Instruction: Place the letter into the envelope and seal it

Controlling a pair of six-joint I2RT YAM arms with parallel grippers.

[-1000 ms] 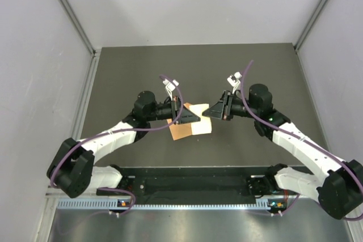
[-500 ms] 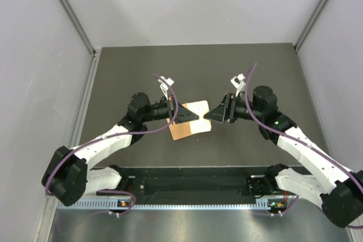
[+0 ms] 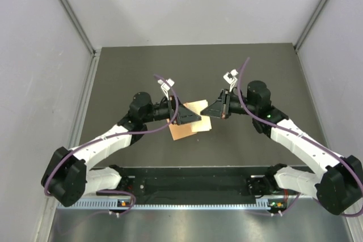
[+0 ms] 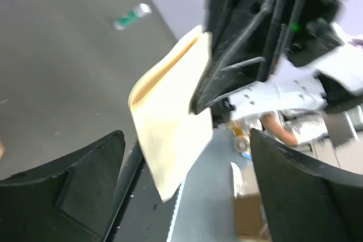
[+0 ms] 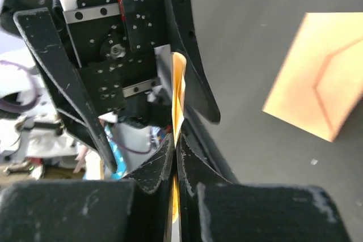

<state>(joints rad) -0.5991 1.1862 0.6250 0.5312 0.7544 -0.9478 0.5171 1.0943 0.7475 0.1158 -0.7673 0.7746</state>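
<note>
Letter [image 4: 170,123] hangs roughly flat above the table [image 3: 136,72], pinched at its right side by my right gripper [image 5: 174,147], whose jaws are pressed together on it. My left gripper [image 4: 184,140] stands spread wide around its left side. The orange envelope [image 3: 180,131] lies flat just below.

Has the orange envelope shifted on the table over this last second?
No. Judged against the table's near edge, the envelope lies where it did.

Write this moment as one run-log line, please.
left gripper: open | right gripper: shut on letter, in air | envelope: flat on table
</note>
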